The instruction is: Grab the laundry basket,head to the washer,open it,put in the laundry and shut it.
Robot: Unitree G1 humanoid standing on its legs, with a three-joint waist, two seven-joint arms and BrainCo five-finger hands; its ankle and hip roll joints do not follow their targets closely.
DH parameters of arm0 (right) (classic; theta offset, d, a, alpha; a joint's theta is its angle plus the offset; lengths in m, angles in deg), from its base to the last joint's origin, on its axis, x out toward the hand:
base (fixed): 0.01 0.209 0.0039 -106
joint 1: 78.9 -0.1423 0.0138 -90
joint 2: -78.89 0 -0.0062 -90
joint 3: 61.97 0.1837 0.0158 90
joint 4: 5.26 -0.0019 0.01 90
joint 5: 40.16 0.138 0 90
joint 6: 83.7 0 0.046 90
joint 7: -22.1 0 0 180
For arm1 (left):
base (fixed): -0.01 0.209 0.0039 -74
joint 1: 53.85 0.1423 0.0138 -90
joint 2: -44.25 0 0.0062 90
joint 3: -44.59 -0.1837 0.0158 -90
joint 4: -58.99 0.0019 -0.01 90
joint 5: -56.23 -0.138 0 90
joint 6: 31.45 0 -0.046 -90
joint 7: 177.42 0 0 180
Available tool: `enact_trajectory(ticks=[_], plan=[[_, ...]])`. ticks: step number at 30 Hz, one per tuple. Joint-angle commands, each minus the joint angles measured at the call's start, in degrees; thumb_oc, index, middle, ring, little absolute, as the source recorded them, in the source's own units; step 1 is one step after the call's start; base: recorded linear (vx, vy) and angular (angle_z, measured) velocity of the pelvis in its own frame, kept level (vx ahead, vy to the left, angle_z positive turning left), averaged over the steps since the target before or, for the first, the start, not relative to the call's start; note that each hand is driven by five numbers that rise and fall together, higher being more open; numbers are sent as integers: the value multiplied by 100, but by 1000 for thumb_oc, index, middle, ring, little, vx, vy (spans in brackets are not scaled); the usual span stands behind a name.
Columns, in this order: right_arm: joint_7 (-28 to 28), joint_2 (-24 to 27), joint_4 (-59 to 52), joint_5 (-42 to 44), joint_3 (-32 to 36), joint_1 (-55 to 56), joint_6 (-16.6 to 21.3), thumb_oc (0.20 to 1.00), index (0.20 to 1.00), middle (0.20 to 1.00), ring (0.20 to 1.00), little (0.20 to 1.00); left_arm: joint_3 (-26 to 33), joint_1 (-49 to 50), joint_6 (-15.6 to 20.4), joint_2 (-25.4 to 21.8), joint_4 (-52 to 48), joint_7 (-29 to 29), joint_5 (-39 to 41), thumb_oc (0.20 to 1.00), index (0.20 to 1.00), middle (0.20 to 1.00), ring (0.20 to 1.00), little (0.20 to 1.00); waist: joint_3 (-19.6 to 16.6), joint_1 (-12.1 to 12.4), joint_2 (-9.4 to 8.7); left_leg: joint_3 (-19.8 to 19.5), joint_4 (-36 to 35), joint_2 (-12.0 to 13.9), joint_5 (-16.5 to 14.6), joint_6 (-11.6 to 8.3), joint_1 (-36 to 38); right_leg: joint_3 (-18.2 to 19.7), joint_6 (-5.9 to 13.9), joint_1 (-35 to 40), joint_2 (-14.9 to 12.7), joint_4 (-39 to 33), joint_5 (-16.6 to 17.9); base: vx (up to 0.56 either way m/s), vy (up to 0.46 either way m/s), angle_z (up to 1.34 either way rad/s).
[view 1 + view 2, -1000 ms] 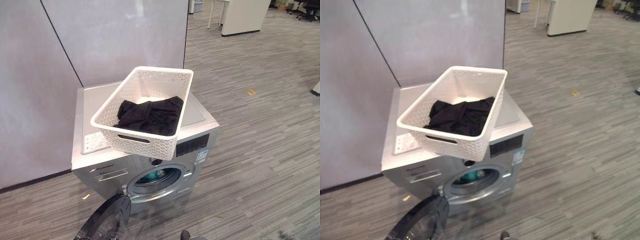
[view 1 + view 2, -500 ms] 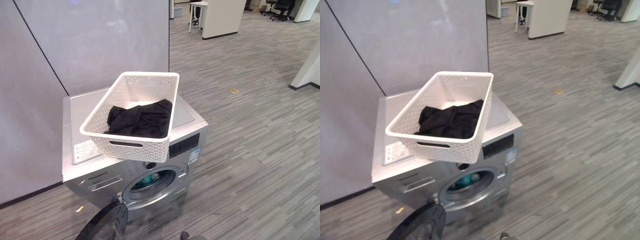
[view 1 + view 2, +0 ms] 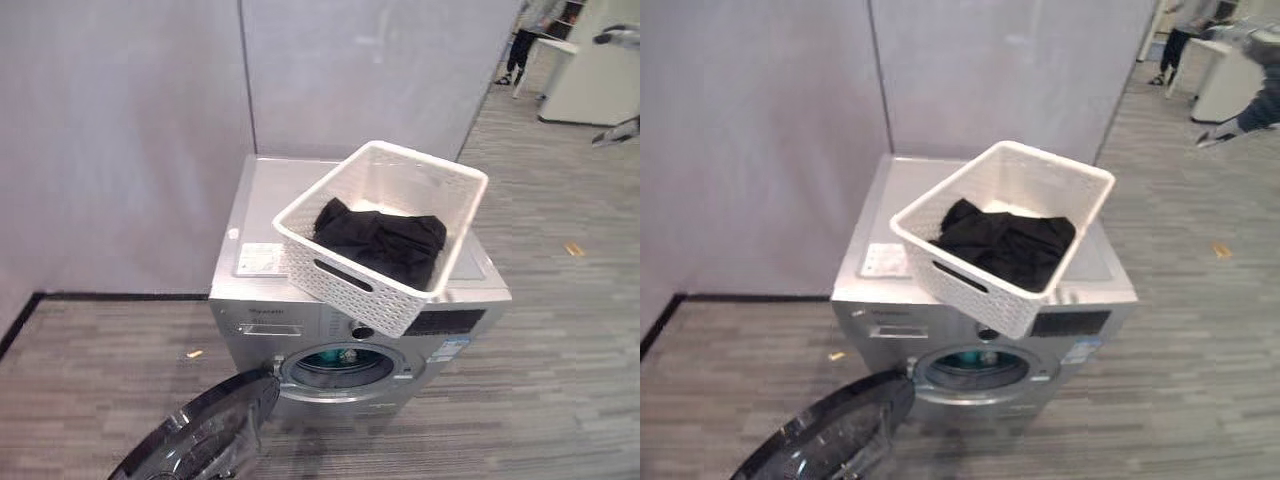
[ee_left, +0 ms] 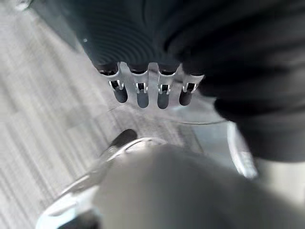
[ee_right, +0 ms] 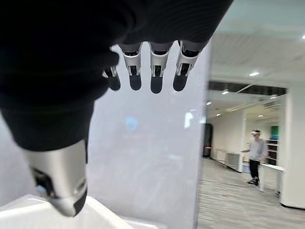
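A white perforated laundry basket (image 3: 385,235) is seen resting on top of a silver front-loading washer (image 3: 300,310), set at an angle so that its near end overhangs the washer's front edge above the control panel. Inside the basket a heap of black laundry (image 3: 382,237) is gathered toward the near end, while the far part of the basket floor is left bare. The washer's round door (image 3: 205,430) is swung fully open, low and to the left of the drum opening (image 3: 342,365), and something teal can be made out within the drum. A white label (image 3: 260,258) is stuck on the washer's top near its left front corner. The washer is placed against grey partition panels (image 3: 130,130), on a striped grey carpet floor (image 3: 570,390). A small yellow scrap (image 3: 194,353) is seen on the floor just left of the washer, and another (image 3: 574,249) well off to the right.

The left hand (image 4: 150,88) is shown in its wrist view with fingers held straight and relaxed, holding nothing, above the glass of the open door (image 4: 143,157). The right hand (image 5: 143,67) is shown in its wrist view with fingers likewise extended and nothing gripped, its thumb (image 5: 59,179) apart from them, raised before the partition wall (image 5: 147,157). A person (image 5: 256,155) is seen standing far off in the room beyond
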Motion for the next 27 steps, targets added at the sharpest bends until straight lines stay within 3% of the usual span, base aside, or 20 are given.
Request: enact_trajectory(ticks=[1, 3, 8, 13, 16, 18, 23, 27], plan=[[-391, -105, 601, 256, -1048, -1243, -226, 1000, 1000, 1000, 1000, 1000, 45, 250, -62, 31, 266, 142, 86, 1000, 1000, 1000, 1000, 1000, 68, 30, -206, -60, -233, 269, 800, -440, -16, 333, 611, 709, -319, -727, 623, -2, 1, 28], [-538, -419, 1104, 176, -1527, -1518, -345, 1000, 1000, 1000, 1000, 1000, 0, 269, -93, 105, 339, 220, 107, 1000, 1000, 1000, 1000, 1000, 112, 128, -199, -201, -266, 273, 842, -459, -122, 184, 610, 720, -328, -740, 612, -7, 2, 27], [-797, -801, 1244, 393, -1404, -1258, -578, 1000, 1000, 1000, 1000, 1000, 42, 190, -149, 80, 398, 202, 129, 1000, 1000, 1000, 1000, 1000, 133, 198, -285, -342, -267, 267, 828, -469, -257, 50, 618, 695, -355, -764, 616, -1, 1, 18], [-1111, -861, 637, 738, -1387, -1016, -761, 1000, 1000, 1000, 1000, 1000, 69, 136, -175, 71, 363, 221, 223, 1000, 1000, 1000, 1000, 1000, 145, 206, -328, -393, -267, 236, 809, -459, -321, -12, 628, 677, -387, -766, 617, 6, 16, 5], [-1040, -800, 93, 1202, -1001, -616, -766, 1000, 1000, 1000, 1000, 1000, 77, 100, -178, 102, 339, 185, 261, 1000, 1000, 1000, 1000, 1000, 159, 194, -317, -382, -267, 217, 773, -446, -327, -8, 639, 657, -424, -766, 632, 6, 23, 3], [-958, -947, -370, 1916, -36, 522, -726, 1000, 1000, 1000, 1000, 1000, 88, 46, -160, 166, 357, 107, 247, 1000, 1000, 1000, 1000, 1000, 178, 177, -282, -348, -267, 182, 710, -423, -264, 8, 648, 687, -458, -766, 632, 23, 36, 1], [-949, -1368, -846, 2457, 424, 1196, -823, 1000, 1000, 1000, 1000, 1000, 83, -32, -162, 97, 343, -1, 251, 1000, 1000, 1000, 1000, 1000, 141, 201, -309, -301, -267, 158, 676, -408, -234, 23, 654, 650, -497, -755, 665, 6, 9, -2], [-1073, -1654, -1308, 2796, 205, 1124, -902, 1000, 1000, 1000, 1000, 1000, 124, -68, -160, 27, 363, -69, 255, 1000, 1000, 1000, 1000, 1000, 111, 213, -342, -274, -267, 151, 662, -413, -208, 7, 655, 648, -507, -766, 672, 6, 10, -7]])
